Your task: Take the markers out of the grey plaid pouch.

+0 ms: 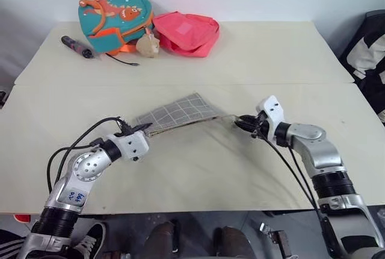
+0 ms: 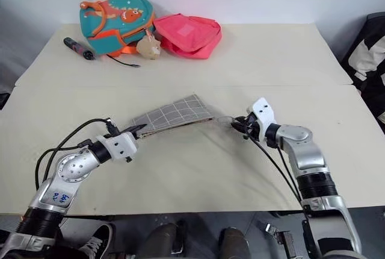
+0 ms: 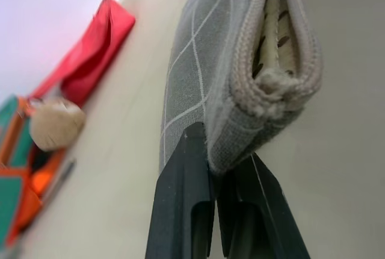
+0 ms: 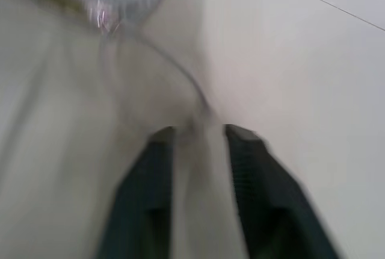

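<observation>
Left eye view, going left to right: the left gripper (image 1: 143, 127) is pinched tight on the near-left end of the grey plaid pouch (image 1: 177, 113), holding it just off the table (image 1: 198, 168). The pouch's long axis runs across toward the right gripper (image 1: 239, 123), whose fingers (image 4: 153, 168) stand spread around the thin translucent loop at the pouch's end, not clamping it. So the right arm is nearer the zipper end. Count: one pouch, two grippers, zero markers visible; they're presumably inside. At the back: one dark stick (image 1: 76, 46), one teal backpack (image 1: 114, 21), one pink bag (image 1: 186, 33).
</observation>
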Controlling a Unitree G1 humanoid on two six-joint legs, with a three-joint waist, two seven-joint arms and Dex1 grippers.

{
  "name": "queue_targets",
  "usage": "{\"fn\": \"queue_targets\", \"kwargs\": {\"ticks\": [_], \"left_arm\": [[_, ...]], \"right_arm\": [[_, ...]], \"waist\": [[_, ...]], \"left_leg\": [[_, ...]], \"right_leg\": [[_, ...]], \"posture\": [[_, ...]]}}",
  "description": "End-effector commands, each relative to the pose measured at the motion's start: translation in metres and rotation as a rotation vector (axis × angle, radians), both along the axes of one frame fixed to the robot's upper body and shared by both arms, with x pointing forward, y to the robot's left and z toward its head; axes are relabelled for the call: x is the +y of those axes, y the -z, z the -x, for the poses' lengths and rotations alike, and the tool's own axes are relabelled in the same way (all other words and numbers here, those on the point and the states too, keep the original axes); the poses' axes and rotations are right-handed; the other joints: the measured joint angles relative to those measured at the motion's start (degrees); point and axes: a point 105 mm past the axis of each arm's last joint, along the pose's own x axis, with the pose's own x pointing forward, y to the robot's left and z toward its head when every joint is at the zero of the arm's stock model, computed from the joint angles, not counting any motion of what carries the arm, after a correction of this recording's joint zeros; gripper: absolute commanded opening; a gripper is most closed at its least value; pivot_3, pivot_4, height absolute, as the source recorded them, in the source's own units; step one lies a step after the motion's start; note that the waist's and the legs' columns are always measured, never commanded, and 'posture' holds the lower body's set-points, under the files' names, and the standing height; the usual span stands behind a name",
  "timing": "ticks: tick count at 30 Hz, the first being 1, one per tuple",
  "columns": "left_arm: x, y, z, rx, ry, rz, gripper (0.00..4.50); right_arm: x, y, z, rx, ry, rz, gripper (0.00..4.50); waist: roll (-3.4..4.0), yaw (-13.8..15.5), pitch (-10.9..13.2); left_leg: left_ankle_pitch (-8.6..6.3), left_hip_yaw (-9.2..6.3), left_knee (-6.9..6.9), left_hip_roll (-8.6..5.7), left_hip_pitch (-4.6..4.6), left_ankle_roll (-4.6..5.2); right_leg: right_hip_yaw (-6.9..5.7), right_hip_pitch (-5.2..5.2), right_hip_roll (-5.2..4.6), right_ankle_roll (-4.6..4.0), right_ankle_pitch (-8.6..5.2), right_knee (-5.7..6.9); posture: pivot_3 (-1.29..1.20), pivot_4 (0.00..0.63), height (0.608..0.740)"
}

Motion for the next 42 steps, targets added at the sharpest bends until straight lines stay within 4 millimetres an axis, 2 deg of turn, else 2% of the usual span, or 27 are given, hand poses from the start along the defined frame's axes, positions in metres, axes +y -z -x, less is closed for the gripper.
{"fn": "queue_targets", "kwargs": {"ticks": [1,4,9,12,14,16,20,25,30,36,39,42], "left_arm": [[-0.002,-0.015,0.003,-0.004,0.025,0.039,0.0],[-0.003,-0.016,0.002,0.023,0.028,0.075,0.0],[-0.015,-0.019,0.004,0.112,0.077,0.17,0.0],[-0.028,-0.024,0.007,0.168,0.127,0.237,0.0],[-0.029,-0.026,0.007,0.164,0.126,0.232,0.0],[-0.03,-0.029,0.007,0.163,0.125,0.242,0.0],[-0.032,-0.034,0.006,0.153,0.123,0.244,0.0],[-0.035,-0.035,0.006,0.149,0.124,0.251,0.0],[-0.04,-0.036,0.008,0.144,0.14,0.233,0.0],[-0.042,-0.036,0.008,0.145,0.145,0.229,0.0],[-0.048,-0.035,0.01,0.158,0.168,0.236,0.0],[-0.063,-0.037,0.016,0.189,0.224,0.27,0.0]], "right_arm": [[-0.006,-0.025,0.021,0.018,-0.109,-0.016,2.35],[0.0,-0.05,0.023,-0.071,-0.144,-0.053,2.35],[0.05,-0.075,0.037,-0.141,-0.284,-0.195,2.35],[0.094,-0.077,0.045,-0.187,-0.343,-0.252,1.41],[0.104,-0.071,0.049,-0.187,-0.36,-0.237,0.76],[0.107,-0.066,0.047,-0.201,-0.359,-0.202,0.01],[0.11,-0.066,0.049,-0.199,-0.38,-0.197,0.01],[0.115,-0.054,0.049,-0.201,-0.388,-0.134,0.01],[0.114,-0.045,0.039,-0.198,-0.327,-0.098,0.01],[0.115,-0.057,0.036,-0.185,-0.293,-0.176,0.01],[0.114,-0.049,0.032,-0.228,-0.293,-0.066,0.01],[0.118,-0.043,0.024,-0.336,-0.273,0.082,0.01]], "waist": [[0.0,-0.08,0.0],[0.0,-0.32,0.0],[-0.01,-0.56,0.0],[-0.01,-0.34,0.0],[-0.02,-0.22,0.01],[-0.02,0.15,0.01],[-0.03,-0.07,0.01],[-0.03,-0.17,0.01],[-0.03,-0.23,0.01],[-0.03,-0.22,0.01],[-0.03,-0.23,0.01],[-0.03,-0.21,0.01]], "left_leg": [[-0.01,0.0,0.01,0.0,0.0,0.01],[-0.02,0.0,0.02,0.02,0.01,0.02],[-0.04,0.09,0.03,0.36,0.04,-0.15],[-0.05,0.08,0.03,0.37,0.03,-0.19],[-0.05,0.09,0.04,0.36,0.0,-0.19],[-0.04,0.09,0.06,0.29,-0.02,-0.15],[-0.1,0.14,0.2,0.2,-0.06,-0.05],[-0.11,0.15,0.19,0.27,-0.05,-0.11],[-0.11,0.25,0.19,0.28,-0.05,-0.1],[-0.11,0.27,0.2,0.28,-0.04,-0.1],[-0.12,0.28,0.2,0.28,-0.04,-0.09],[-0.12,0.33,0.21,0.28,-0.05,-0.1]], "right_leg": [[0.0,0.02,0.0,0.0,0.0,-0.01],[0.0,0.04,-0.01,-0.01,0.01,-0.06],[-0.01,0.02,0.13,-0.19,0.13,-0.14],[-0.03,-0.02,0.13,-0.19,0.13,-0.1],[-0.01,-0.04,0.13,-0.19,0.13,-0.11],[-0.03,-0.05,0.13,-0.19,0.13,-0.1],[-0.01,-0.02,0.15,-0.14,0.17,-0.11],[0.02,-0.07,0.15,-0.14,0.16,-0.08],[0.05,-0.11,0.17,-0.14,0.16,-0.06],[0.09,-0.12,0.16,-0.14,0.17,-0.04],[0.1,-0.13,0.16,-0.15,0.17,-0.03],[0.14,-0.17,0.17,-0.14,0.17,0.0]], "posture": [[0.0,0.15,0.74],[0.0,0.15,0.74],[0.0,0.15,0.74],[0.0,0.15,0.74],[0.0,0.15,0.74],[0.0,0.15,0.74],[0.0,0.15,0.74],[0.0,0.15,0.74],[0.0,0.15,0.74],[0.0,0.15,0.74],[0.0,0.15,0.74],[0.0,0.15,0.74]]}}
